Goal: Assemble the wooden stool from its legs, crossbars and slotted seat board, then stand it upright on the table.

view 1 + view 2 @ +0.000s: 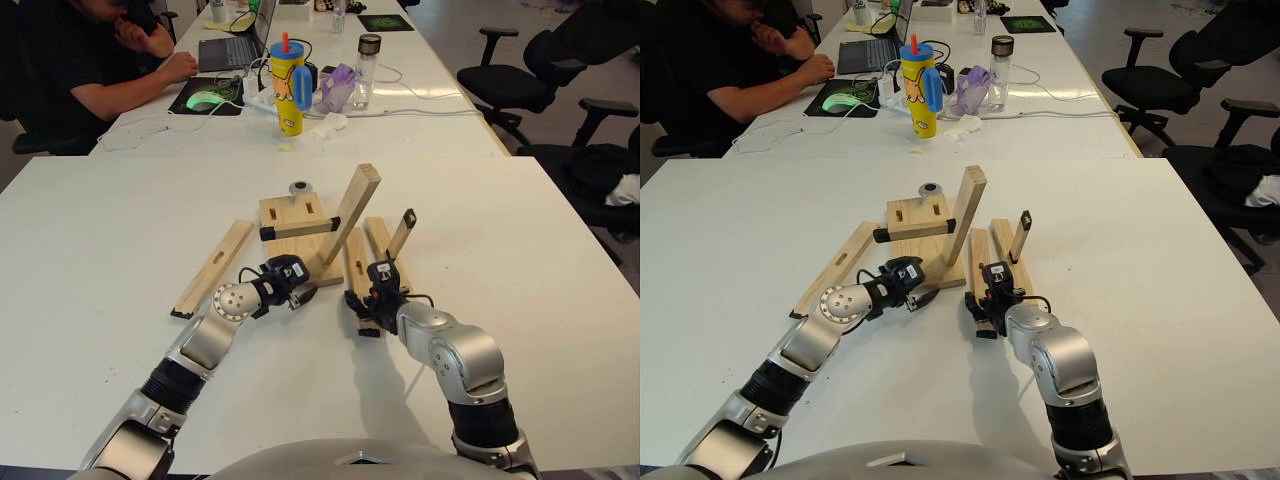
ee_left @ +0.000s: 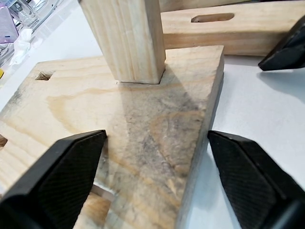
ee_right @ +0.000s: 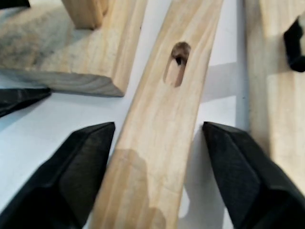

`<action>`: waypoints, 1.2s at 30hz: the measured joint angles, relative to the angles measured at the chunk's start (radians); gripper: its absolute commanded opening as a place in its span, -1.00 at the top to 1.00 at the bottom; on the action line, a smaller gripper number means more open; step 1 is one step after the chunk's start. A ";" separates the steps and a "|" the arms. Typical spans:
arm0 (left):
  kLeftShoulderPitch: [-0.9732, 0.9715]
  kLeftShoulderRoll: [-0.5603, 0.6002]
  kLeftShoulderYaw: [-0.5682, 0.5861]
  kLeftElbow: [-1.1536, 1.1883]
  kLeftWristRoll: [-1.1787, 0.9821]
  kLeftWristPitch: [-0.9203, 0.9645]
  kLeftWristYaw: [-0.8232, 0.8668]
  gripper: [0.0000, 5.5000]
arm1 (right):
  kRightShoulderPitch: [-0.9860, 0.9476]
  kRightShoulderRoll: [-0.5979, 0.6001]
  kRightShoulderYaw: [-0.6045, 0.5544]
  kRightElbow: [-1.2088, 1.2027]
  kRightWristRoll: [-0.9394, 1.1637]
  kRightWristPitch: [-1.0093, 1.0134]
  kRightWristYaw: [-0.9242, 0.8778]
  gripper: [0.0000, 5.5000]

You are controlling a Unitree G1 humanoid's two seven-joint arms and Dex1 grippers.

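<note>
The slotted seat board [image 1: 285, 215] lies flat mid-table, with one leg [image 1: 352, 210] standing tilted in a slot and a dark-tipped crossbar [image 1: 300, 229] sticking out from that leg above the board. My left gripper [image 1: 300, 287] is open at the board's near corner [image 2: 143, 129], one fingertip [image 2: 62, 181] on each side of it. Right of the board, my right gripper [image 1: 360, 312] is open astride the near end of a slotted leg [image 3: 162, 129]. Another leg [image 1: 385, 245] lies beside that one, and a short crossbar [image 1: 402, 233] sticks up from it. A loose leg [image 1: 213, 267] lies left of the board.
A small round grey object [image 1: 298, 187] sits just behind the board. On the far table are a yellow cup [image 1: 287, 88], a bottle [image 1: 366, 70], a laptop and a seated person. Office chairs [image 1: 540, 80] stand to the right. White tabletop [image 1: 100, 250] surrounds the parts.
</note>
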 measured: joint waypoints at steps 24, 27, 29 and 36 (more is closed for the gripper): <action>0.155 0.126 0.147 -0.295 -0.272 0.169 -0.237 -0.44 | -0.177 0.124 -0.278 -0.150 0.062 -0.297 0.009 0.26; 0.172 0.144 0.180 -0.342 -0.362 0.257 -0.282 -0.53 | -0.279 0.116 -0.356 -0.166 0.123 -0.304 0.021 0.26; 0.176 0.144 0.216 -0.383 -0.454 0.329 -0.307 -0.65 | -0.358 0.115 -0.412 -0.165 0.229 -0.297 0.057 0.26; 0.176 0.114 0.407 -0.434 -0.806 0.563 -0.332 -0.96 | -0.491 0.052 -0.583 -0.100 0.757 -0.151 0.185 0.26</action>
